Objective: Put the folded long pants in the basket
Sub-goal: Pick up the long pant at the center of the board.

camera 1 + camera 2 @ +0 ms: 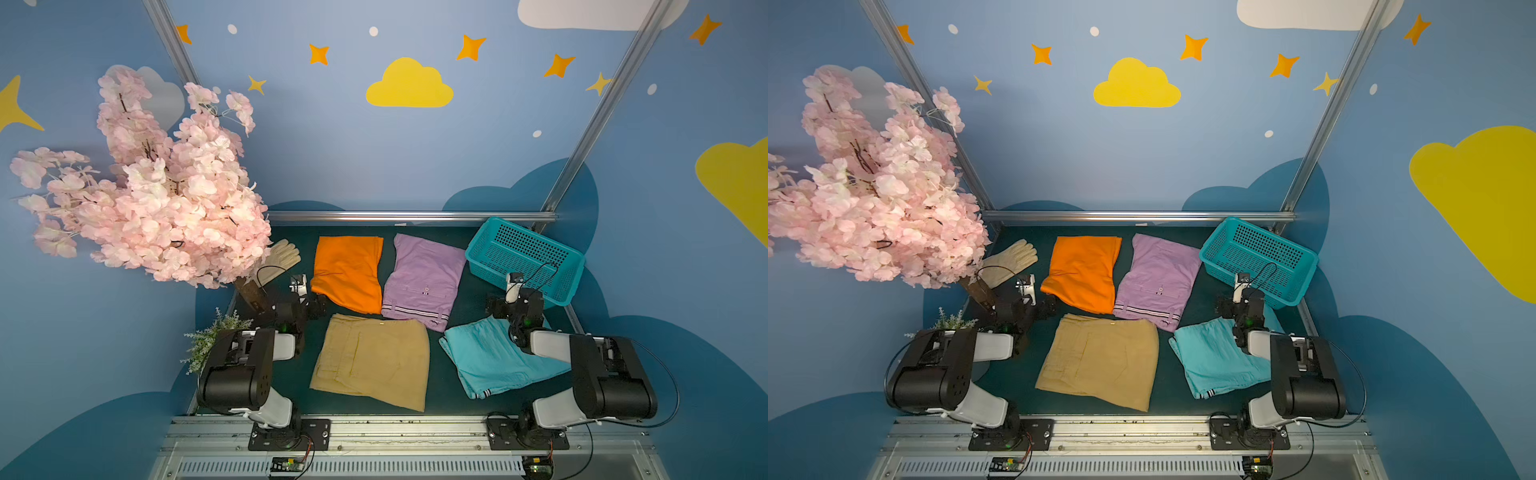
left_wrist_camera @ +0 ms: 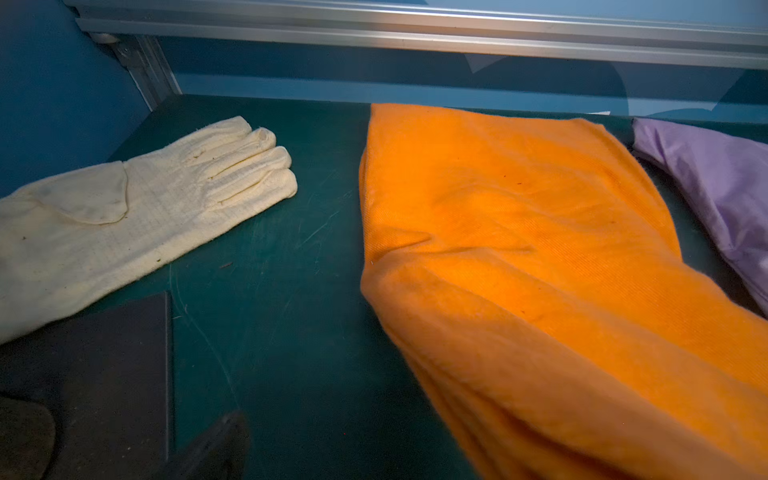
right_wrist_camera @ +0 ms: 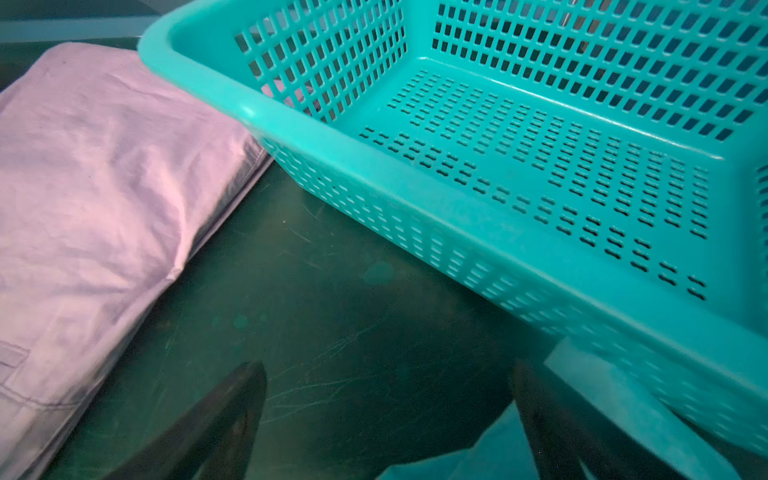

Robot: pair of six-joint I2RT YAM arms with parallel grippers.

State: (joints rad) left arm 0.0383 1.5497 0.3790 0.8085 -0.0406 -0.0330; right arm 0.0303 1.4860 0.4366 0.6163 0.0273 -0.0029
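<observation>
Four folded long pants lie on the green mat in both top views: orange (image 1: 347, 272) (image 1: 1084, 272) and lilac (image 1: 419, 278) (image 1: 1156, 276) at the back, khaki (image 1: 374, 361) and turquoise (image 1: 494, 357) in front. The turquoise basket (image 1: 540, 239) (image 1: 1266, 241) stands empty at the back right, beside the lilac pants (image 3: 95, 208). My left gripper (image 1: 318, 306) (image 2: 374, 457) is open, low at the near left edge of the orange pants (image 2: 519, 249); only one of its fingers shows. My right gripper (image 1: 496, 305) (image 3: 386, 415) is open and empty over bare mat, just before the basket's near wall (image 3: 291, 124).
A cream glove (image 1: 282, 257) (image 2: 137, 208) lies left of the orange pants. The pink blossom tree (image 1: 158, 199) overhangs the left side, with its dark base (image 2: 104, 374) by my left gripper. A green sprig (image 1: 212, 336) stands near the left arm. A metal rail (image 1: 411, 216) bounds the back.
</observation>
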